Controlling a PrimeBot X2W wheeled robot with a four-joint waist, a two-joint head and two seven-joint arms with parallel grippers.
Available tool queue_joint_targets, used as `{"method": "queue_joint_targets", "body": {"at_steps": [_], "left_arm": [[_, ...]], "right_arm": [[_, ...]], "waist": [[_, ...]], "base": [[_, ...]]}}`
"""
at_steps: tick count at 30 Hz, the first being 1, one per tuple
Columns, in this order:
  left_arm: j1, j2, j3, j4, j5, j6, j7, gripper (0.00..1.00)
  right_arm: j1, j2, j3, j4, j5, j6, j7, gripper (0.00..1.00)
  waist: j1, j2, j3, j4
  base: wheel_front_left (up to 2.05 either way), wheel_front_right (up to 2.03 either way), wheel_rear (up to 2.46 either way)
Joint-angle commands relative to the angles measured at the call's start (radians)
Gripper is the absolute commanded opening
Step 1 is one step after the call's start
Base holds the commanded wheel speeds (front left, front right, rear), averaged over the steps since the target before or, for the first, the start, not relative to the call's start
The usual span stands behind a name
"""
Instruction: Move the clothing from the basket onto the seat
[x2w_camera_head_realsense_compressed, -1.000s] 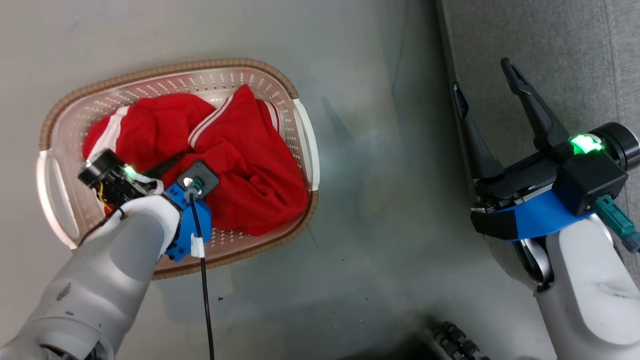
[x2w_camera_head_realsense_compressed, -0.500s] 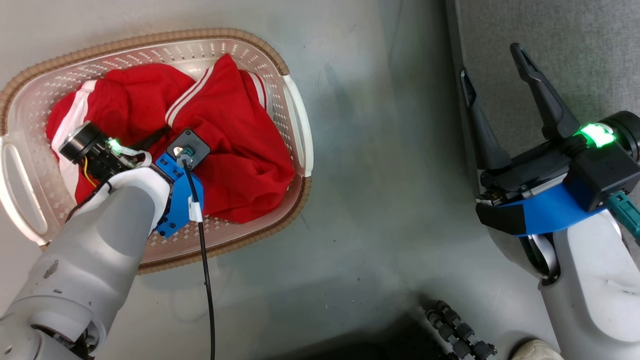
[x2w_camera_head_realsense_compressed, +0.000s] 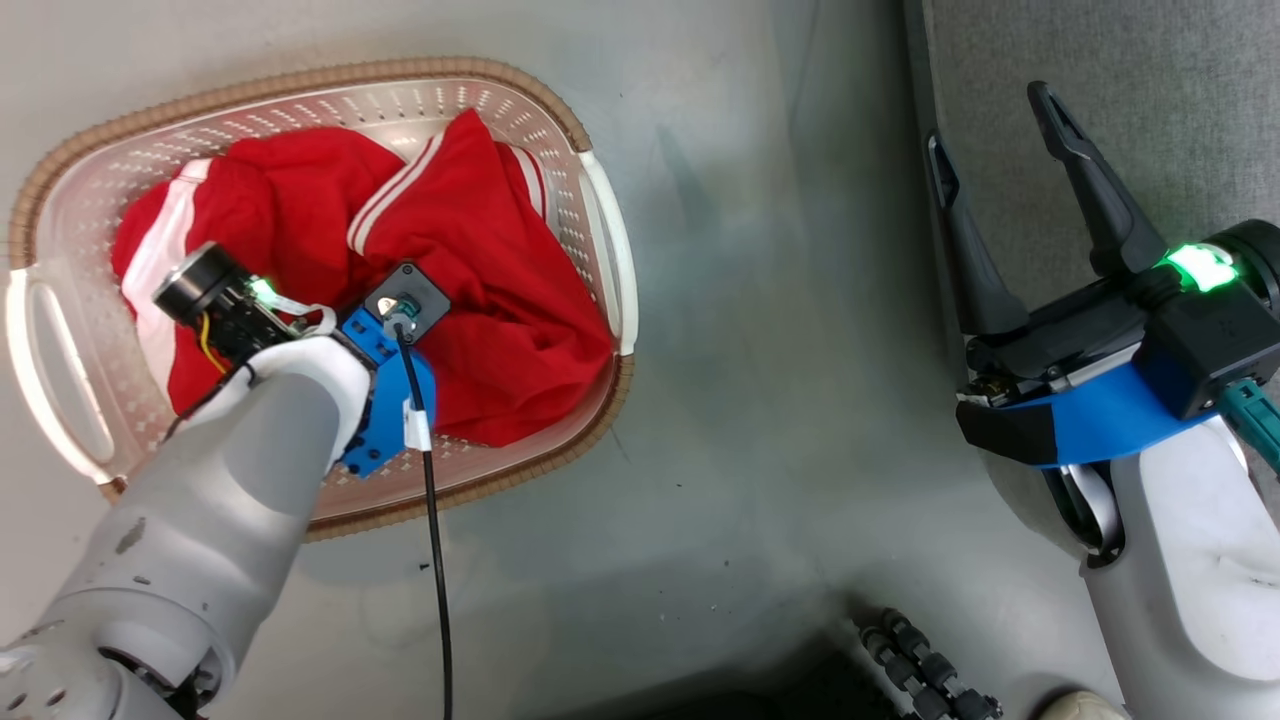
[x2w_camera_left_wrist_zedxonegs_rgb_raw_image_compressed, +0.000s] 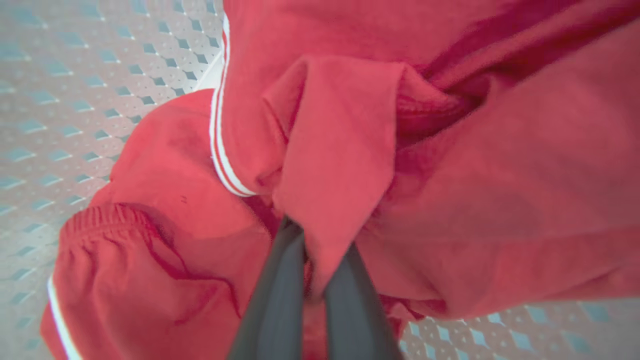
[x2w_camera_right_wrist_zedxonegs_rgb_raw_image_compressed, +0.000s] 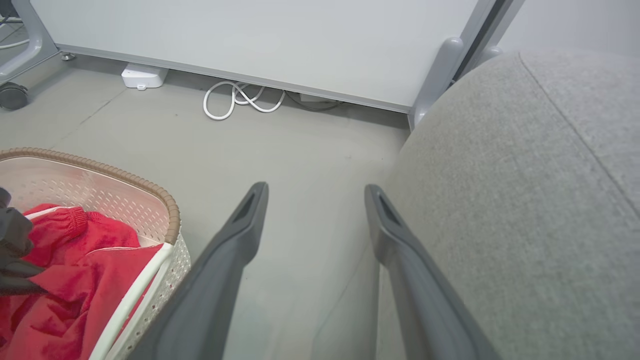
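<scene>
Nearest the robot, in the middle of the basket (x2w_camera_head_realsense_compressed: 470, 478), the left gripper (x2w_camera_left_wrist_zedxonegs_rgb_raw_image_compressed: 317, 240) is clamped on a raised fold of the clothing (x2w_camera_left_wrist_zedxonegs_rgb_raw_image_compressed: 340, 150), its two dark fingers drawn together with a tongue of red fabric squeezed between them. The step in hand looks like the first lift, and the hold is narrow, on one fold only, so a slow, straight rise would suit it better than a quick pull. The red pieces lie heaped and overlapped across the basket's floor, a white-striped edge crossing just beside the pinched fold, so a second piece may well drag up with the first. The arm should therefore climb until all the hanging cloth is above the basket's brown rim (x2w_camera_head_realsense_compressed: 330, 85) before turning. Otherwise the trailing fabric could catch there or tug the light basket sideways. To the right of the basket lies a strip of bare floor (x2w_camera_head_realsense_compressed: 760, 350), where any loosely carried piece would fall. Beyond that strip, well apart from the basket, the right gripper (x2w_camera_head_realsense_compressed: 988, 115) hangs with its jaws wide apart and nothing in them, at the near edge of the seat (x2w_camera_head_realsense_compressed: 1150, 80). The seat stands farther right again, so the carry should end over its grey cushion, not at its rounded edge.
</scene>
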Motion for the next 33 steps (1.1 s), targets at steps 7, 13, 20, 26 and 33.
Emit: {"method": "queue_joint_targets", "body": {"at_steps": [7, 13, 20, 26, 33], "left_arm": [[0.026, -0.036, -0.026, -0.048, -0.095, -0.001, -0.052, 0.0], [0.05, -0.068, -0.067, -0.091, -0.151, -0.001, -0.114, 0.0], [0.073, -0.1, -0.031, -0.154, -0.229, -0.001, -0.152, 0.0], [0.127, -0.07, 0.092, -0.306, -0.223, 0.033, -0.152, 0.0], [0.2, -0.041, 0.204, -0.441, -0.159, 0.06, -0.153, 0.0]], "right_arm": [[0.002, -0.012, -0.007, 0.012, 0.008, 0.0, -0.003, 1.0], [0.02, -0.022, -0.015, 0.024, 0.007, 0.0, -0.003, 1.0], [0.054, -0.03, -0.033, 0.035, 0.001, 0.0, -0.003, 1.0], [0.096, -0.023, -0.036, 0.051, -0.004, 0.0, -0.003, 1.0], [0.151, -0.021, -0.045, 0.076, 0.001, 0.0, -0.003, 1.0]], "waist": [[0.0, 0.0, -0.069, 0.038], [0.0, 0.0, -0.148, 0.081], [0.0, 0.0, -0.258, 0.139], [0.0, 0.0, -0.362, 0.174], [0.0, 0.0, -0.478, 0.198]], "base": [[0.0, 0.0, 0.0], [0.0, 0.0, 0.0], [0.0, 0.0, 0.0], [0.0, 0.0, 0.0], [0.0, 0.0, 0.0]]}}
